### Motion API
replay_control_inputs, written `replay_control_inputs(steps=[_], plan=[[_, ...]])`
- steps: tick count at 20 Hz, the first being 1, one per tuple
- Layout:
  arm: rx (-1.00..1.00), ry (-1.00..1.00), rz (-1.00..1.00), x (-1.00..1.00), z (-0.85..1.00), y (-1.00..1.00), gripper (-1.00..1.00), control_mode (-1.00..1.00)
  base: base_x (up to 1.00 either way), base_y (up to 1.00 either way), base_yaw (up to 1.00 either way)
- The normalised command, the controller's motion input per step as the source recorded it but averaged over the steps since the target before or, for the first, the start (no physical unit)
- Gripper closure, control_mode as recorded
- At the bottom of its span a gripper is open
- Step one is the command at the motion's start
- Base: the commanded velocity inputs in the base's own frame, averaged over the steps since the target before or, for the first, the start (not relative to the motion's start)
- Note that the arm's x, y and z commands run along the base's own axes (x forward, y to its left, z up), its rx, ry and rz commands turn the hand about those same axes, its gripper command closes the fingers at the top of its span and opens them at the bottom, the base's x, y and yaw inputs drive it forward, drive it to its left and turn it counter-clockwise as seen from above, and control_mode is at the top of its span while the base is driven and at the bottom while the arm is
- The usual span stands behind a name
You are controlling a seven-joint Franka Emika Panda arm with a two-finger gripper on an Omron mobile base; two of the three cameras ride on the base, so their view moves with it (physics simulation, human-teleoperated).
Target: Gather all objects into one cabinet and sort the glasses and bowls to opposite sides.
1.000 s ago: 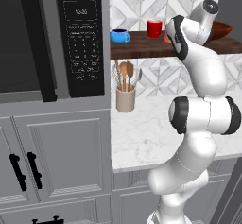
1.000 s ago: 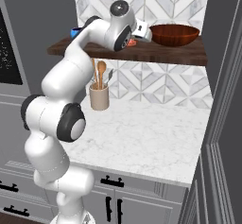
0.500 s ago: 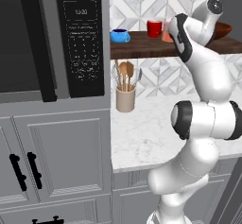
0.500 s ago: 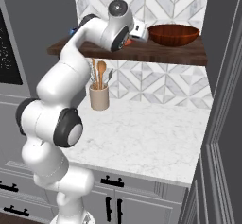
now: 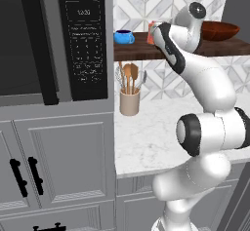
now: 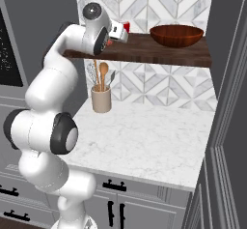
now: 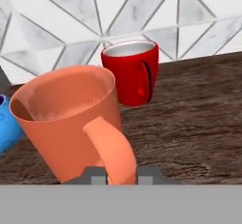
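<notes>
A: Starting at the left of the hand view, what sits on the shelf (image 7: 203,105)?

B: A sliver of the blue mug (image 7: 6,124) at the left edge, then the orange mug (image 7: 71,119) close up, handle toward the camera, and the red mug (image 7: 132,72) just behind it, nearer the tiled wall (image 7: 56,15).

A: And the gripper (image 7: 120,173)?

B: Its two dark tips sit on either side of the orange mug's handle, closed on it.

A: From the left base view?

B: The blue mug stands at the shelf's left end, the arm's wrist (image 5: 168,42) hides the middle, and the brown bowl (image 5: 219,30) rests toward the right end.

A: Anything below?

B: A beige crock of wooden utensils (image 5: 130,98) on the marble counter (image 5: 146,137), beside the microwave (image 5: 53,40).
</notes>
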Motion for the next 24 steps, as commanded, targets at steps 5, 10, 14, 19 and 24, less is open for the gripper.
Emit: replay_control_inputs(steps=[5,10,14,19,24], plan=[[0.0,0.0,0.0,0.58,0.0,0.55,1.0,-1.0,0.0,0.0,0.0],[0.0,0.0,0.0,0.64,0.0,0.36,1.0,-1.0,0.0,0.0,0.0],[0.0,0.0,0.0,0.58,0.0,0.12,1.0,-1.0,0.0,0.0,0.0],[0.0,0.0,0.0,0.29,0.0,0.0,1.0,-1.0,0.0,0.0,0.0],[0.0,0.0,0.0,0.01,0.0,0.0,1.0,-1.0,0.0,0.0,0.0]])
